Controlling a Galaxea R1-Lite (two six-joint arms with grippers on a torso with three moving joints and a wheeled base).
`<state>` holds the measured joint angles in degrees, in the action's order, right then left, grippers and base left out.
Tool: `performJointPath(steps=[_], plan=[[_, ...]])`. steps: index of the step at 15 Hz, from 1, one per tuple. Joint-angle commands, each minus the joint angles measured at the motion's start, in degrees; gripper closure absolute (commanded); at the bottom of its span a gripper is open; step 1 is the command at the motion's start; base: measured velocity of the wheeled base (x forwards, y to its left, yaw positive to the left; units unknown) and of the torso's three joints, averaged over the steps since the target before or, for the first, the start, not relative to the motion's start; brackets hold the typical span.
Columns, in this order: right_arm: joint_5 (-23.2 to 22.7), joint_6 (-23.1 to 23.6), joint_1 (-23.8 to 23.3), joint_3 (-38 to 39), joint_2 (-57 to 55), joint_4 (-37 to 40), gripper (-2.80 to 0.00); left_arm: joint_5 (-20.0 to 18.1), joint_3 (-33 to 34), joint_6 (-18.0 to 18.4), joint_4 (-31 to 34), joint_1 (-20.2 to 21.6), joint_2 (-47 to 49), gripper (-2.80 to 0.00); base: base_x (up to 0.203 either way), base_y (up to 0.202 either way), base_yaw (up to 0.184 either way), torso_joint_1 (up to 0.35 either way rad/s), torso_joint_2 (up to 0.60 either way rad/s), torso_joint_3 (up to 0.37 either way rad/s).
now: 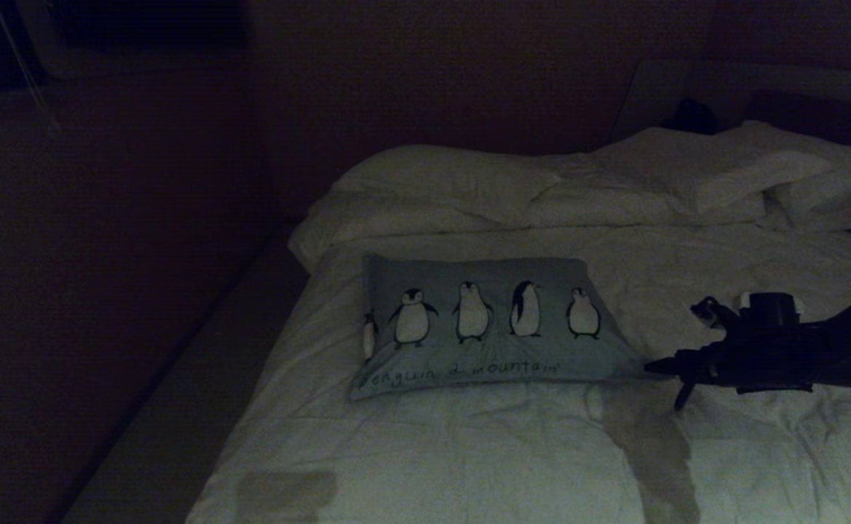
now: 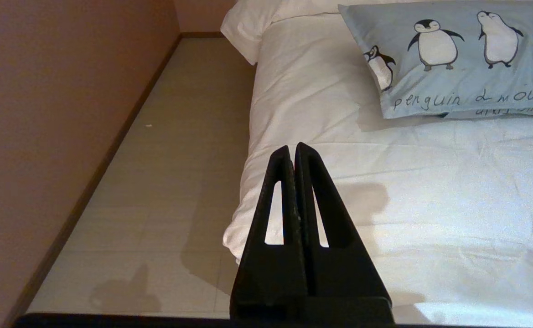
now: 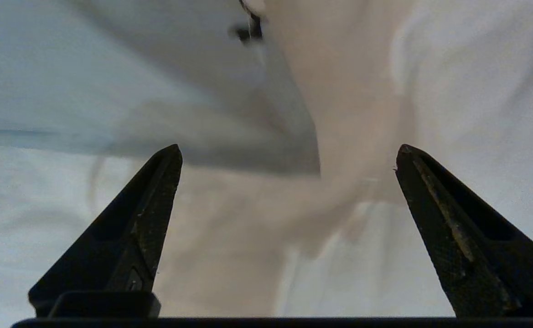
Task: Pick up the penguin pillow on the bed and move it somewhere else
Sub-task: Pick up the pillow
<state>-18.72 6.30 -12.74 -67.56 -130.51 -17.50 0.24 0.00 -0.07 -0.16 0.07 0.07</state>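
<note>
The penguin pillow lies flat on the bed, grey-blue with a row of penguins and handwritten text along its near edge. My right gripper hovers low over the duvet just off the pillow's near right corner. In the right wrist view this gripper is open wide with nothing between its fingers, and the pillow's corner lies just ahead of it. My left gripper is shut and empty over the bed's left edge, with the pillow farther ahead.
Plain white pillows are piled at the head of the bed. A strip of floor runs between the bed's left side and a wall. A dark object sits behind the pillows.
</note>
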Motion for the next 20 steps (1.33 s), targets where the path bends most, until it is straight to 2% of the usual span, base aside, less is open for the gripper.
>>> performJointPath(steps=[1, 3, 6, 8, 14, 20], plan=[[6.5, 20.0, 1.5, -0.5, -0.2, -4.1, -2.80, 0.0, 0.0, 0.0, 0.0, 0.0, 0.0, 0.00, 0.000, 0.000, 0.000, 0.000, 0.00, 0.000], [10.2, 21.7, 5.3, -2.7, -1.4, -5.9, -2.80, 0.0, 0.0, 0.0, 0.0, 0.0, 0.0, 0.00, 0.000, 0.000, 0.000, 0.000, 0.00, 0.000], [12.2, 25.8, 9.2, -3.2, -2.6, -6.0, -2.80, 0.0, 0.0, 0.0, 0.0, 0.0, 0.0, 0.00, 0.000, 0.000, 0.000, 0.000, 0.00, 0.000], [13.8, 26.2, 10.7, -4.5, -3.5, -5.9, -2.80, 0.0, 0.0, 0.0, 0.0, 0.0, 0.0, 0.00, 0.000, 0.000, 0.000, 0.000, 0.00, 0.000], [15.4, 29.7, 11.2, -4.1, -4.2, -5.9, -2.80, 0.0, 0.0, 0.0, 0.0, 0.0, 0.0, 0.00, 0.000, 0.000, 0.000, 0.000, 0.00, 0.000], [12.9, 29.7, 11.2, 4.1, 2.0, -6.7, -2.80, 0.0, 0.0, 0.0, 0.0, 0.0, 0.0, 0.00, 0.000, 0.000, 0.000, 0.000, 0.00, 0.000]])
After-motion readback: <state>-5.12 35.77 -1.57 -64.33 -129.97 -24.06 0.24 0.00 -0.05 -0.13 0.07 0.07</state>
